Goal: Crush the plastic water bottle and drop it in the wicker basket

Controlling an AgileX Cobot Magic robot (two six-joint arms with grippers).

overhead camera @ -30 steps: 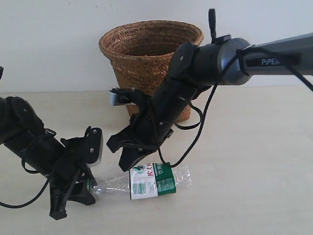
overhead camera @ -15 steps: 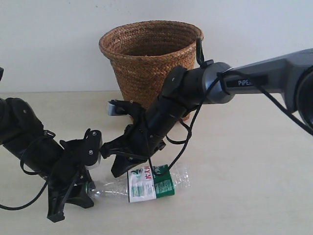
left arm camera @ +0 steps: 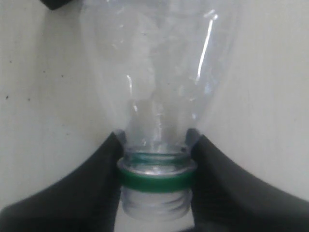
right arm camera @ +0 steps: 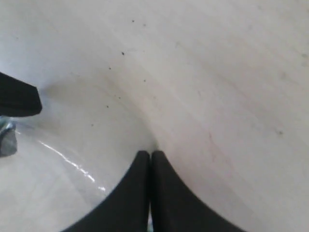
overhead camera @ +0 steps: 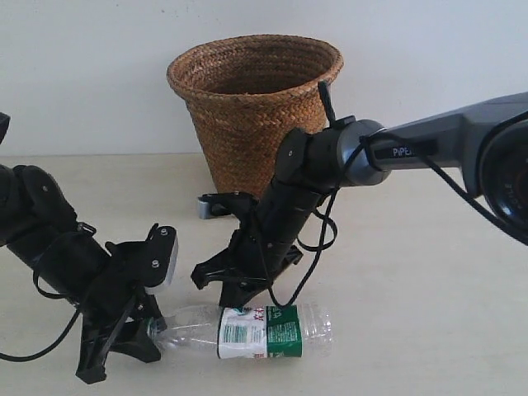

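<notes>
Desk (overhead camera: 437,322): pale, with a plain wall behind it.

Wicker basket (overhead camera: 254,99): upright at the rear edge, about mid-width, mouth open upward.

Right arm (overhead camera: 412,148): comes in from the right edge and slopes down across the front of the basket's lower half. It stands between the basket and the bottle. Black cable loops hang off its wrist.

Plastic water bottle (overhead camera: 252,332): lies on its side on the desk near the front edge, a little left of mid-width. The long axis runs roughly parallel to the front edge, neck toward the left edge and base toward the right edge. On the label, the white half is nearer the neck and the green half nearer the base. The left wrist view shows the bottle (left arm camera: 154,82) with a green collar ring and bare threads.

Left gripper (overhead camera: 151,330): low at the front-left, clamped on the bottle's neck. The left wrist view shows this gripper (left arm camera: 155,162) with one black finger on each side of the neck, at the ring.

Right gripper (overhead camera: 235,299): tips just above the label. Cannot tell whether they touch the bottle. In the right wrist view the gripper (right arm camera: 150,157) has its two fingers pressed together with nothing between them.
</notes>
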